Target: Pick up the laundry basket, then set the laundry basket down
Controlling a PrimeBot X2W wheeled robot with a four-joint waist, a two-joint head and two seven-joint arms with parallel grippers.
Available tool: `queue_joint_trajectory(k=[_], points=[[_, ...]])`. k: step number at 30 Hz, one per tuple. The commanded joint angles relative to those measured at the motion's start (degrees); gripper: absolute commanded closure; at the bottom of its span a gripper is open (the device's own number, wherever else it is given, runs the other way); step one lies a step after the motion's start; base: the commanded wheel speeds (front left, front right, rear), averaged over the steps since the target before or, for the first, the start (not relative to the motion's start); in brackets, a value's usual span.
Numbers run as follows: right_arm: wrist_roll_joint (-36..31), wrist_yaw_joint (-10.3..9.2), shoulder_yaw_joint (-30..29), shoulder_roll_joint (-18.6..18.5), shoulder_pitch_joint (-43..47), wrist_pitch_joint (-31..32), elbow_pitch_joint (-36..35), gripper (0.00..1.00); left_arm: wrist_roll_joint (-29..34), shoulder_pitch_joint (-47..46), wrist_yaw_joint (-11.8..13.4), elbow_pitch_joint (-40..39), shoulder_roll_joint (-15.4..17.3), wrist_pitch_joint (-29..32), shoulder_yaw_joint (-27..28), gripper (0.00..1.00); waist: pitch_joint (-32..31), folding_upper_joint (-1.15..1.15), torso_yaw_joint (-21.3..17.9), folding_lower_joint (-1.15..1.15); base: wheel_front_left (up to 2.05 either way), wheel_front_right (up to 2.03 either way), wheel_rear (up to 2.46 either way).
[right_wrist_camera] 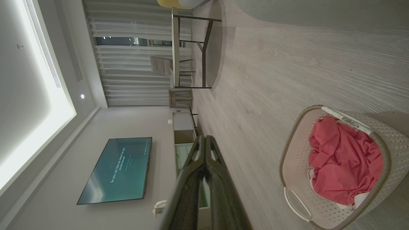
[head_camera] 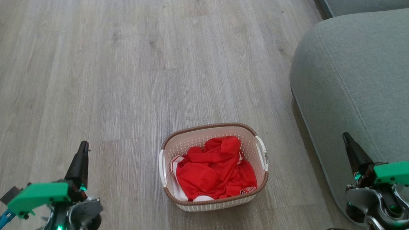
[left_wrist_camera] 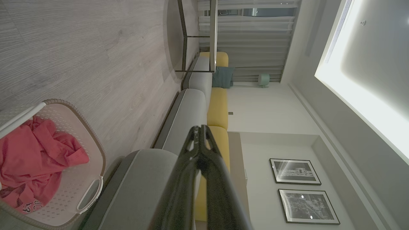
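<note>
Head view | laundry basket (head_camera: 214,205): cream perforated walls, brown rim, red jersey (head_camera: 213,172) inside | left claw (head_camera: 82,146), right claw (head_camera: 346,137): closed, empty

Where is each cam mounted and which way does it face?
Head view: on the head, facing down at the floor; laundry basket centre, sofa right, left gripper lower left, right gripper lower right.
Left wrist view: sideways, along its shut fingers toward sofa and framed pictures.
Right wrist view: sideways, along its shut fingers toward the TV.
Shared: all three show the laundry basket.
</note>
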Motion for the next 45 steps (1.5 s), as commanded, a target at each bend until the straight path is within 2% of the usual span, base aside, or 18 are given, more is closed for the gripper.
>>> queue_joint_trajectory(k=[1,45], points=[[0.35,-0.08,0.69,-1.71,-2.56,-0.59,-1.94,1.0,0.44,-3.09,-0.31,-1.58,0.31,0.25,1.95,1.0,0.0,0.0,0.0,0.0,0.0,0.0,0.0],[0.42,-0.08,0.77,-1.78,-2.57,-0.66,-1.98,1.0,0.75,-3.11,-0.28,-1.58,0.03,0.55,2.29,1.0,0.0,0.0,0.0,0.0,0.0,0.0,0.0]])
